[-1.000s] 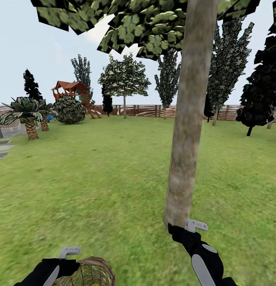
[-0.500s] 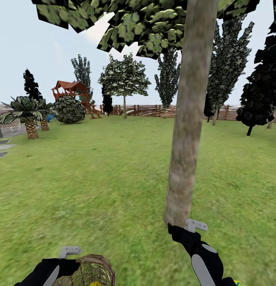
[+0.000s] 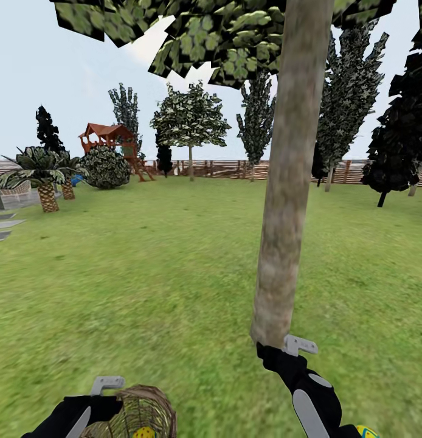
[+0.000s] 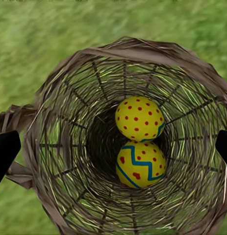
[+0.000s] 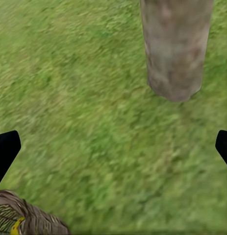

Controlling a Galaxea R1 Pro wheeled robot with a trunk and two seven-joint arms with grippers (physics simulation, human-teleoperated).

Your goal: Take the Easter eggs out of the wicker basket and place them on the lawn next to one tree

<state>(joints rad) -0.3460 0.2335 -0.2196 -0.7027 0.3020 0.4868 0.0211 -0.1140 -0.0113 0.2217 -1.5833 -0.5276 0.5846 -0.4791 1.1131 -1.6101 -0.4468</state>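
Patchy lawn (image 3: 144, 274) by the tree (image 3: 284, 243). My left pincer (image 4: 113, 147) hangs spread over the wicker basket (image 4: 69, 98), 2 eggs (image 4: 139, 118) inside; right pincer (image 5: 113, 147) spread, empty.

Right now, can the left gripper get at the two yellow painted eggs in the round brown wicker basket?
Probably yes. The left gripper hangs open over the round brown wicker basket, looking straight into its mouth. Both yellow painted eggs lie uncovered at the bottom; only the woven walls could crowd the fingers.
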